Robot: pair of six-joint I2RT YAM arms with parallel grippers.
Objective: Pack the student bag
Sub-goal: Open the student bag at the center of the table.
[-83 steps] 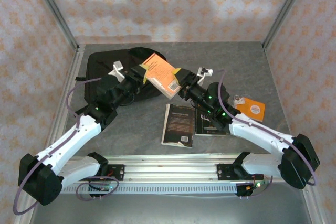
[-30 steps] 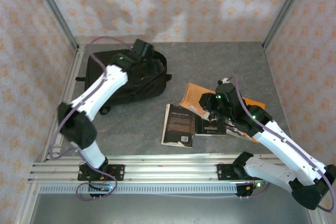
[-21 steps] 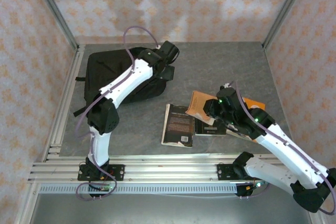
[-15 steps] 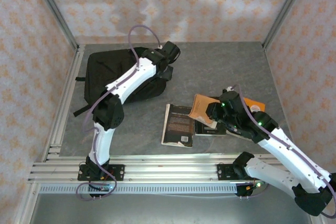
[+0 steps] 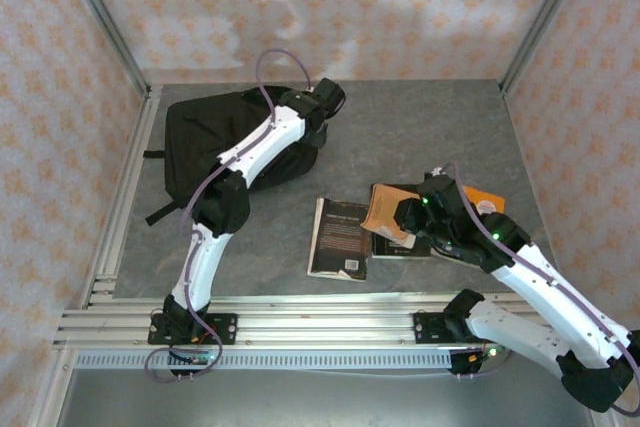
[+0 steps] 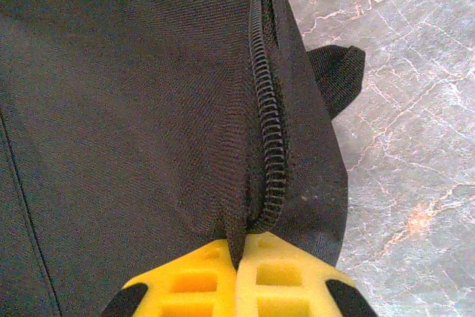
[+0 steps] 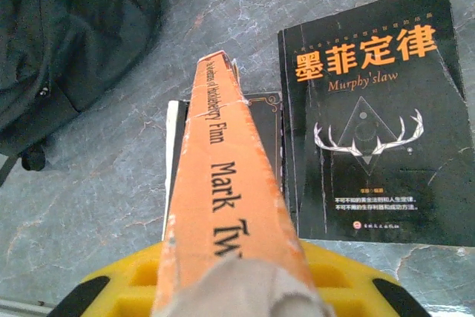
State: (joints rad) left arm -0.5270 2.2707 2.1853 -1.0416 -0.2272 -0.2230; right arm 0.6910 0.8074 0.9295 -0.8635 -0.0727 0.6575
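Note:
The student bag (image 5: pixel 200 142), a black fabric backpack, lies flat at the back left of the table. My left gripper (image 5: pixel 316 127) is at its right edge. In the left wrist view this gripper (image 6: pixel 241 257) is shut on a fold of the bag's fabric (image 6: pixel 133 109), right beside the zip (image 6: pixel 267 124). My right gripper (image 5: pixel 400 215) is shut on an orange book (image 5: pixel 383 205) and holds it above the black books. In the right wrist view the orange spine (image 7: pixel 226 183) runs out from between the yellow fingers (image 7: pixel 148 280), and the bag (image 7: pixel 74 27) shows at the top left.
Two black-covered books (image 5: pixel 340 237) (image 5: pixel 402 243) lie side by side at mid table, one titled Murphy's law (image 7: pixel 378 131). Another orange book (image 5: pixel 487 199) lies to the right, partly under my right arm. A strap loop (image 6: pixel 338 72) sticks out from the bag's edge.
My left arm came down and turned at the bag's right edge, and its gripper went from open to shut on the fabric. My right arm moved down and to the right with the orange book.

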